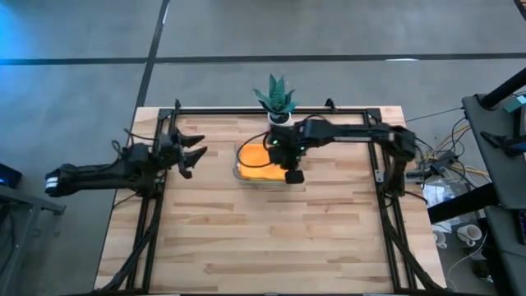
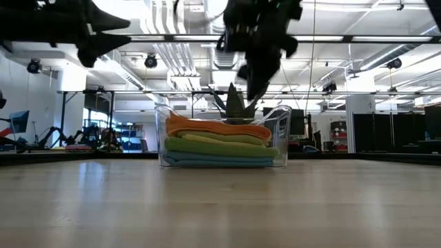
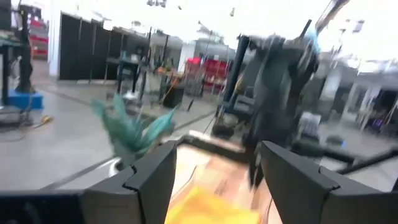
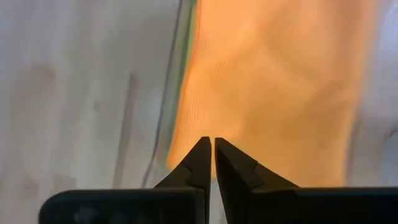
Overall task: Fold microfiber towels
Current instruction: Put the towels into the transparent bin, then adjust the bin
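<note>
- Towels [image 2: 219, 143]: folded stack inside tray [image 2: 281, 131], orange towel [image 1: 256, 156] on top.
- Right gripper [image 1: 293, 176]: fingers pressed together, empty, above tray.
- Left gripper [image 1: 196, 153]: fingers spread, empty, well apart from tray.

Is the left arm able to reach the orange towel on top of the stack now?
Probably yes. The left gripper is open and empty beside the clear tray. The orange towel lies uncovered on top, though the shut right gripper hangs above the tray's other side.
</note>
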Robot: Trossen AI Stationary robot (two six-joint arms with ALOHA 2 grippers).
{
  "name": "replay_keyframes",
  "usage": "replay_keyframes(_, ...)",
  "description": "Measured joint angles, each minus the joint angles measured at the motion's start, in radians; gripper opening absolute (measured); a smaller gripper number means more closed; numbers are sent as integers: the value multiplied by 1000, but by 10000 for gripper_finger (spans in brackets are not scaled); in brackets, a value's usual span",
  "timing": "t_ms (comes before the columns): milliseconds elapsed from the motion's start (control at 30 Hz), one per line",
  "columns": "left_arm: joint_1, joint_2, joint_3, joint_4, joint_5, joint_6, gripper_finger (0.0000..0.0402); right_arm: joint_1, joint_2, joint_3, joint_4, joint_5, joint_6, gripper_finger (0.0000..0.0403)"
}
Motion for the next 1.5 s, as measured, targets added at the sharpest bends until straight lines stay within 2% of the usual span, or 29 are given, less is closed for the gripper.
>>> replay_keyframes(100,0,-70,52,-227,-20,35,217,0,-88,-51,120,0,22,18)
replay_keyframes(167,0,-117,82,-338,-33,57,217,8,-157,-112,265,1,43,18)
replay_keyframes(333,0,-209,103,-379,4,73,217,53,-344,-340,680,16,90,18)
replay_keyframes(400,0,-240,102,-384,52,92,217,84,-410,-450,821,62,113,18)
replay_keyframes(467,0,-259,91,-392,96,106,217,114,-479,-551,911,151,142,18)
replay_keyframes(533,0,-273,76,-394,111,107,217,138,-551,-633,905,260,190,18)
replay_keyframes(633,0,-283,59,-383,111,116,217,155,-642,-716,740,398,295,18)
replay_keyframes(700,0,-281,55,-376,111,138,217,157,-687,-734,598,447,384,18)
replay_keyframes(767,0,-276,56,-339,110,180,217,155,-714,-737,459,449,467,18)
replay_keyframes(900,0,-267,67,-256,109,244,217,155,-707,-746,247,439,532,18)
replay_keyframes(1033,0,-272,67,-231,108,246,217,155,-665,-781,260,392,539,18)
replay_keyframes(1200,0,-271,55,-235,108,244,217,155,-555,-809,435,384,509,18)
replay_keyframes(1367,0,-268,53,-227,108,243,217,155,-395,-797,679,366,387,18)
replay_keyframes(1500,0,-267,52,-218,108,242,217,153,-264,-737,883,364,264,18)
